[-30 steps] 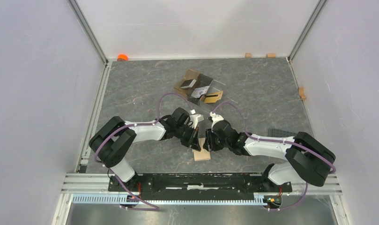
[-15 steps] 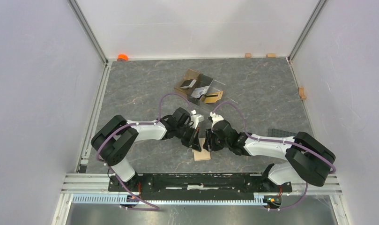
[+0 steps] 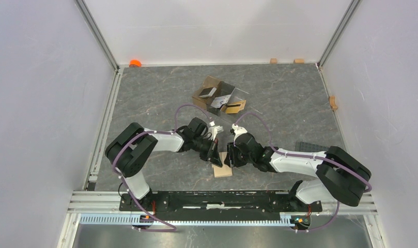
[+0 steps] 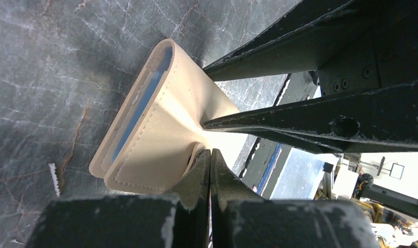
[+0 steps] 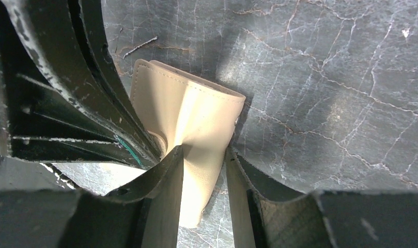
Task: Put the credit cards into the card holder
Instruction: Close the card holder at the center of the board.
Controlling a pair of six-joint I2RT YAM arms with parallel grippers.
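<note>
The tan card holder (image 3: 222, 167) lies at the near middle of the table, between my two grippers. My left gripper (image 3: 215, 155) is shut, and its tips pinch the holder's snap tab (image 4: 195, 153). In the left wrist view (image 4: 211, 151) the holder (image 4: 160, 124) shows a blue inner pocket. My right gripper (image 3: 229, 156) is shut on a raised fold of the holder (image 5: 196, 113); in the right wrist view (image 5: 204, 152) its fingers press on both sides of the fold. The credit cards lie in a clear box: dark (image 3: 207, 92), silver (image 3: 220, 101) and orange-gold (image 3: 232, 107).
The clear brown-tinted box (image 3: 238, 94) stands at the back middle. A black flat piece (image 3: 312, 146) lies at the right by the right arm. An orange object (image 3: 135, 63) and small wooden blocks (image 3: 273, 60) sit along the back wall, and another block (image 3: 333, 102) by the right wall.
The left arm's elbow has shifted a little to the right and back. Both grippers stay at the card holder, which has not visibly moved.
</note>
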